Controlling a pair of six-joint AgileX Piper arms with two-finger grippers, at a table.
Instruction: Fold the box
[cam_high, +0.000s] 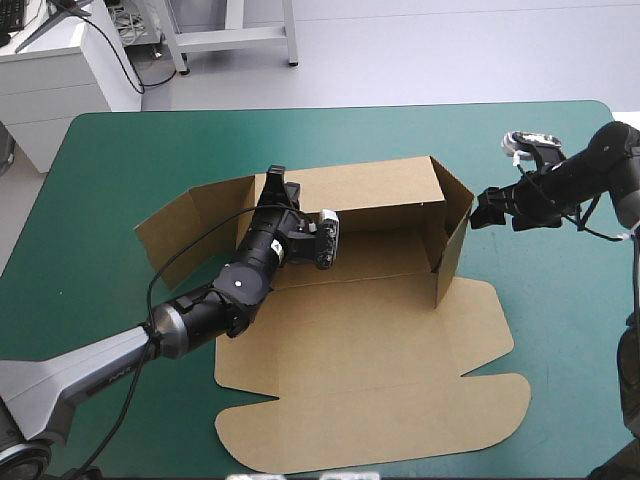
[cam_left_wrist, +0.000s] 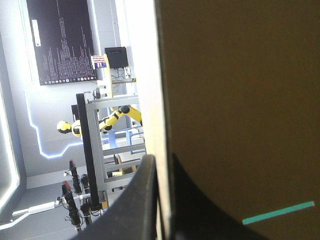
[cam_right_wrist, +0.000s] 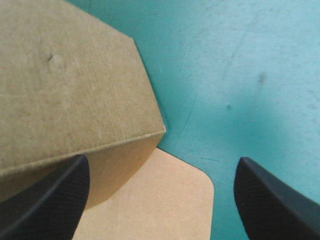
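One brown box (cam_high: 350, 330) lies at the middle of the teal-green bench (cam_high: 560, 330), part-raised. Its rear wall (cam_high: 370, 185) and right wall (cam_high: 455, 240) stand, the left flap (cam_high: 190, 225) splays outward, and the lid (cam_high: 380, 420) lies flat toward the near edge. The left fingers (cam_left_wrist: 142, 200) are clenched on the rear wall's top edge near its left end, board between them. The right fingers (cam_right_wrist: 55, 197) are spread apart, holding nothing, just beside the right wall's outer face, whose lower corner stands ahead of them.

Spread right gripper (cam_right_wrist: 162, 162) beside the box (cam_right_wrist: 65, 85)
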